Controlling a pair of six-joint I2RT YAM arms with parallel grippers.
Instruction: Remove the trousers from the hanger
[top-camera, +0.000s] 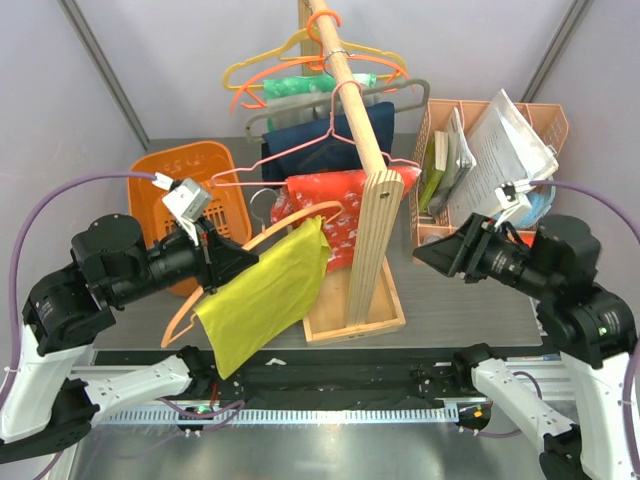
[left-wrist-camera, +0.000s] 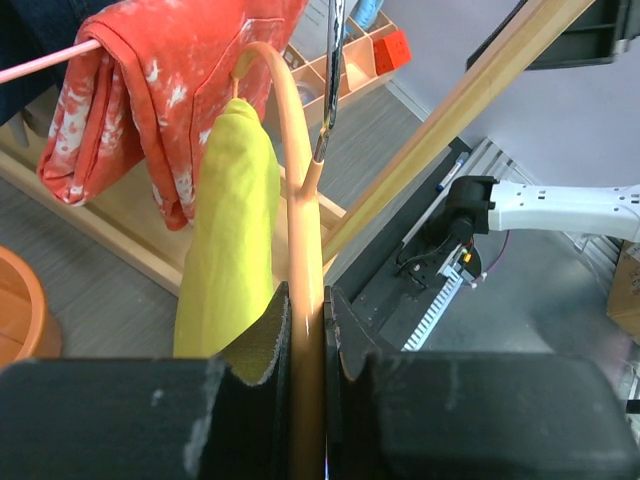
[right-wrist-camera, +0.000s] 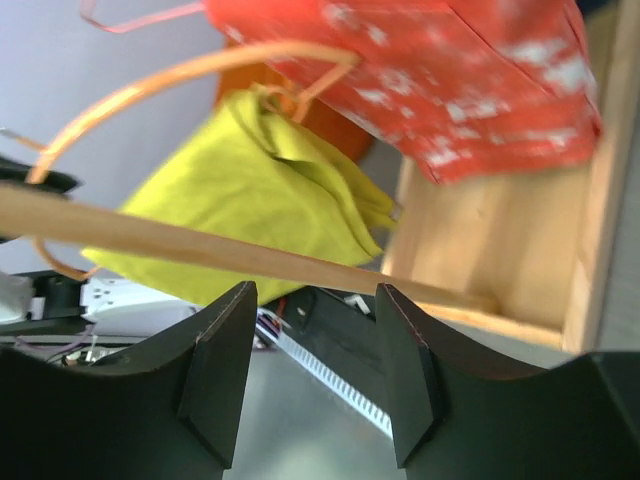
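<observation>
Yellow-green trousers (top-camera: 265, 295) are draped over the peach hanger (top-camera: 297, 216), which is held in the air above the table (top-camera: 450, 300), just left of the wooden rack (top-camera: 372, 230). The left gripper (top-camera: 240, 263) is clamped narrow on the hanger's bar. The right gripper (top-camera: 425, 255) is parted about halfway with nothing between the jaws. It is moving on the far side of the rack and aimed at the trousers.

Risks as judged from here:
- The rack pole (right-wrist-camera: 200, 245) is seen crossing the right wrist view in front of the trousers. A straight reach is likely blocked, and contact could knock the rack.
- The red patterned cloth (top-camera: 335, 205) hangs just beside the trousers' upper edge. A high or late closure could take red cloth instead, or both, and drag the pink wire hanger (top-camera: 330, 130) along.
- In the left wrist view, yellow fabric is seen right against the left finger. Whether it is pinched under the grip cannot be told. If it is, a pull is resisted and the fabric strained.
- The hanger is gripped at one point only. A sideways pull could twist it in the jaws or swing its free end into the red cloth.
- Thin fabric can slip from a shallow pinch, so the trousers could drop uncontrolled onto the table.
</observation>
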